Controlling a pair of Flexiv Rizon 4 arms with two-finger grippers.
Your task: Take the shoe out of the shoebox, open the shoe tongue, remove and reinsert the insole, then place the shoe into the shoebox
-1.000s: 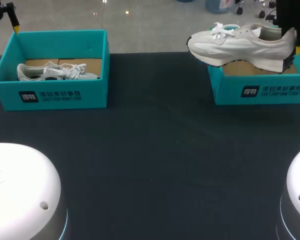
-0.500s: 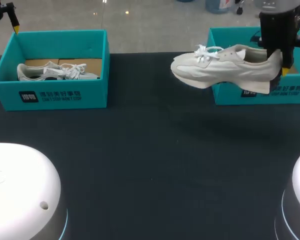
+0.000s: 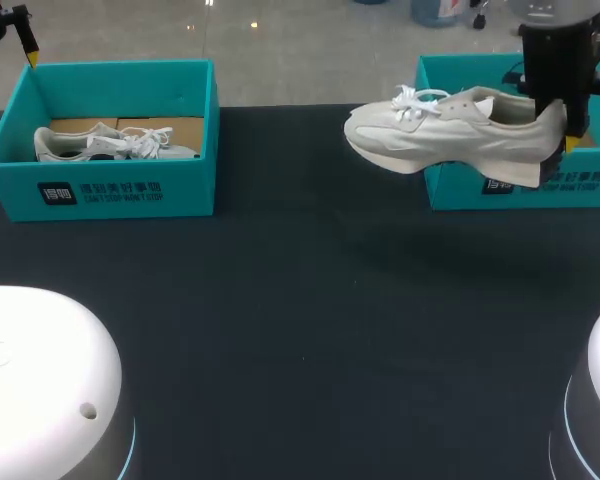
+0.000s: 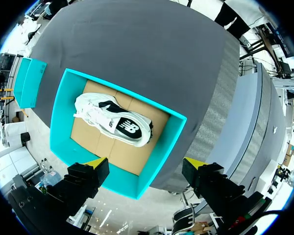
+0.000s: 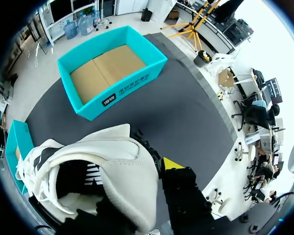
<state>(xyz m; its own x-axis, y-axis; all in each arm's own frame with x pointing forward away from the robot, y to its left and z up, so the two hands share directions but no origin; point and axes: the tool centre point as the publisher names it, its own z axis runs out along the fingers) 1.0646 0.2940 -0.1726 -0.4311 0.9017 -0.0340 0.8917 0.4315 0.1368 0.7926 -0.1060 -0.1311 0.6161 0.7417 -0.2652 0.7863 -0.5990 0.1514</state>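
A white shoe (image 3: pixel 440 135) hangs in the air in front of the right teal shoebox (image 3: pixel 590 185), toe pointing left. My right gripper (image 3: pixel 553 125) is shut on its heel collar, one finger inside the shoe. In the right wrist view the shoe's heel (image 5: pixel 120 171) fills the space at the right gripper (image 5: pixel 147 169), and beyond it the right shoebox (image 5: pixel 112 68) shows only a bare cardboard floor. My left gripper (image 3: pixel 25 40) hovers over the back left corner of the left shoebox (image 3: pixel 100 190). The left gripper (image 4: pixel 144 164) is open above that shoebox (image 4: pixel 63 103), which holds a second white shoe (image 4: pixel 112 125).
The dark table (image 3: pixel 300 300) stretches wide between and in front of the two boxes. My arms' white bases (image 3: pixel 40 380) (image 3: pixel 595 400) sit at the near corners.
My right gripper has carried the shoe down and to the left, from above the right shoebox to in front of it. In the last half second it barely moved. The left arm stayed still.
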